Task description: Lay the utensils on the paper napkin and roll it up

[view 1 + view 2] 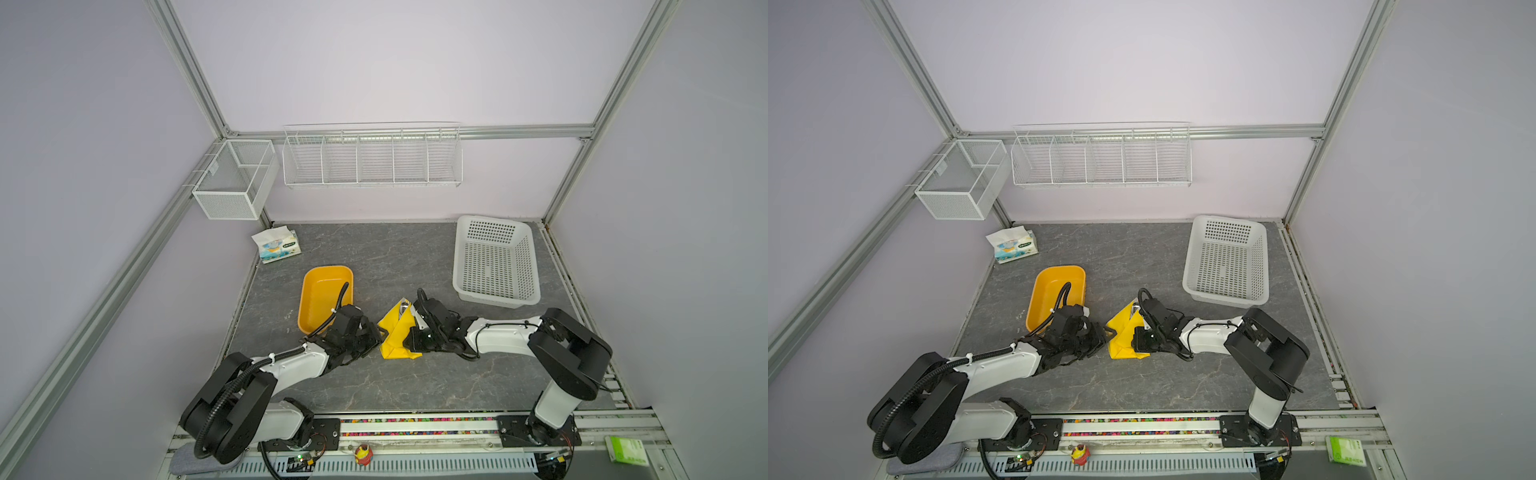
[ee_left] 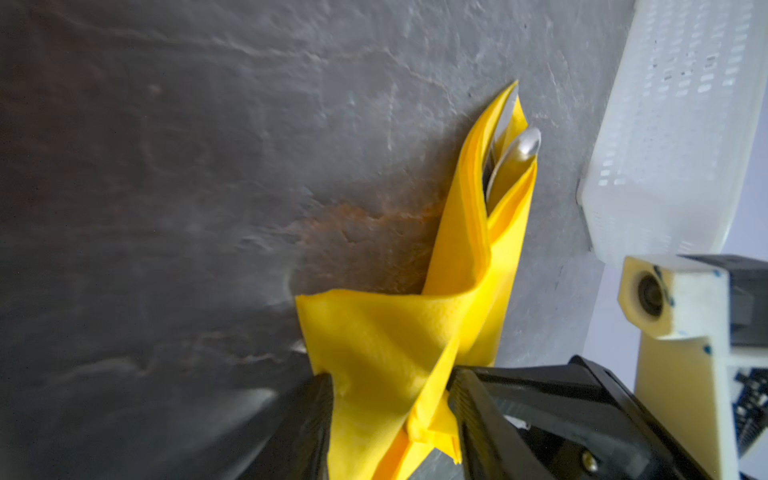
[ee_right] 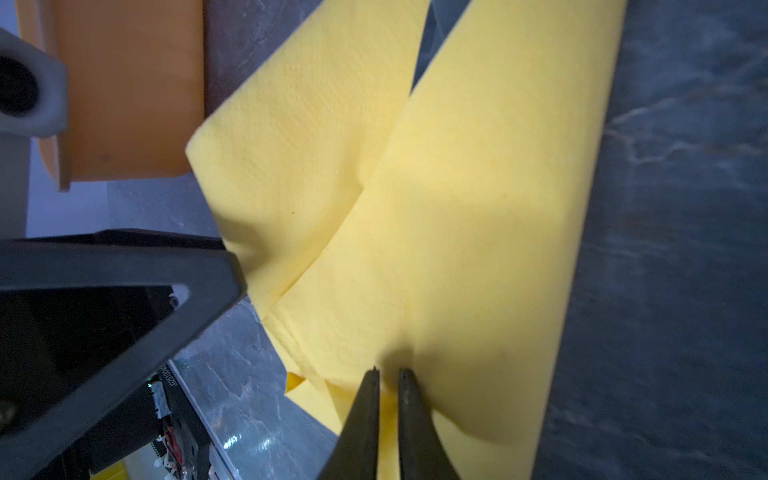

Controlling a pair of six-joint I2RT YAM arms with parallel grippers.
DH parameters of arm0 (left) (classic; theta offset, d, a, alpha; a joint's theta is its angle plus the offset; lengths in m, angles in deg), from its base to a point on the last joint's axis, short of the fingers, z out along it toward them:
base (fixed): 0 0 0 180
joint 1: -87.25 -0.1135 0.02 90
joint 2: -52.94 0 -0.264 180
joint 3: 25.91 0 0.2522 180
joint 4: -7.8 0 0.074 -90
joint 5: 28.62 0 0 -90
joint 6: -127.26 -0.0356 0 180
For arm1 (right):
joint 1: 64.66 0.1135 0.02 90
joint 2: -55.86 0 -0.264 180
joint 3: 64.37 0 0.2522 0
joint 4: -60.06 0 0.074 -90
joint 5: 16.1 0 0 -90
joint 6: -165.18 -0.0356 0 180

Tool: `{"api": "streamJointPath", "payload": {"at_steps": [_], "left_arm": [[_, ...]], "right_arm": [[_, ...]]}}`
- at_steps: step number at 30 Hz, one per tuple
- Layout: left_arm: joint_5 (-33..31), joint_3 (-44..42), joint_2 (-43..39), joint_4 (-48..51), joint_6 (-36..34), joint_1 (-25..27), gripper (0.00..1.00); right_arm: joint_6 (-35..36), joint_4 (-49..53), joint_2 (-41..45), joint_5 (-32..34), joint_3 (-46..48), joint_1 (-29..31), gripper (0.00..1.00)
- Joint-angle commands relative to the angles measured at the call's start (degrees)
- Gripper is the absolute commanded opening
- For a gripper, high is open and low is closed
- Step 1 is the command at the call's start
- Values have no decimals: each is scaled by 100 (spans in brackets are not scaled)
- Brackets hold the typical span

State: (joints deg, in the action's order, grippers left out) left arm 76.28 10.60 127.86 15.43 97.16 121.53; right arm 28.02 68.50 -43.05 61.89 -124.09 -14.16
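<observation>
The table [image 1: 415, 257], a dark grey slab with a veined, slate-like face, is framed by aluminium rails [image 1: 561, 266]. Taking the back wall as 12 o'clock, bare surface is seen in a wide band at 12 o'clock and in another at 6 o'clock, between the arms and the front rail.

A white plastic basket [image 1: 496, 300], rectangular with perforated walls and rounded corners, is set at 2 o'clock, close to the right-hand rail and well apart from the napkin. An orange-yellow tray [image 1: 328, 269], smooth, glossy and round-cornered, is placed at 9 o'clock; its near corner is overlapped by the left arm in both top views. A soft white-and-blue tissue pack [image 1: 276, 246] is tucked into the 11 o'clock corner.

The paper napkin [image 1: 397, 332] is found just on the 6 o'clock side of the table's centre, between the two grippers. It is thin, matte, finely embossed yellow paper, gathered into a loose pointed wedge with one flap raised and its 6 o'clock edge lying on the slab.

The left gripper [image 2: 390, 409] is held part-way closed on a bunched fold of the napkin, paper being touched by both fingers. The right gripper [image 3: 388, 382] is nearly together, with the napkin's edge pinched between its narrow black tips.

Of the utensils [image 2: 524, 144], only two silver ends are seen, side by side, at the open 12 o'clock mouth of the fold; the rest is hidden by paper.
</observation>
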Motion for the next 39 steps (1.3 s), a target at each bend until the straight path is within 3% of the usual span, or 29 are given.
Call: {"api": "streamJointPath", "payload": {"at_steps": [1,15,24,26,31,39], "left_arm": [[-722,197,-233,710,-112,-71,48],[-1428,554,-284,2084,-708,-94,50],[-1623,567,-889,2576,-1068,-554,52],[-1422,629,-980,2564,-1170,-554,52],[-48,372,-984,1618,-1075,-494,50],[-24,116,-870,1516,-683,-422,51]], "right_arm": [[-34,227,157,170,87,22,14],[-24,275,223,190,82,31,14],[-13,319,294,226,60,33,14],[-17,313,286,224,60,35,14],[-11,339,303,251,65,39,14],[-45,304,278,256,87,48,14]]}}
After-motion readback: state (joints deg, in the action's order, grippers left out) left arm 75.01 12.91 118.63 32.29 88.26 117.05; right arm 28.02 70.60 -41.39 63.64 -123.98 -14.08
